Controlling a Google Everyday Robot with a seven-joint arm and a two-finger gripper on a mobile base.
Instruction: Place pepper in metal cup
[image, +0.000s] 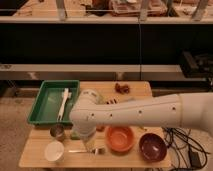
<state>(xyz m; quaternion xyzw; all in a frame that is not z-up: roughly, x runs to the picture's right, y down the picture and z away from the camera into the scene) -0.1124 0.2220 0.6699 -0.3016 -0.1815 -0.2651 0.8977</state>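
Observation:
The metal cup (57, 131) stands upright on the wooden table (35, 155), just in front of the green tray. The pepper barely shows; my white arm (130, 116) covers most of the spot right of the cup. My gripper (88, 142) points down at the table a little right of the metal cup, between it and the orange bowl. A bit of pale green (75, 135) shows at the arm's left edge, beside the cup.
A green tray (47, 107) holding a white utensil (64, 100) sits at the back left. A white cup (54, 150), a metal fork (87, 150), an orange bowl (120, 138) and a dark red bowl (152, 146) line the front. Brown pieces (121, 88) lie at the back.

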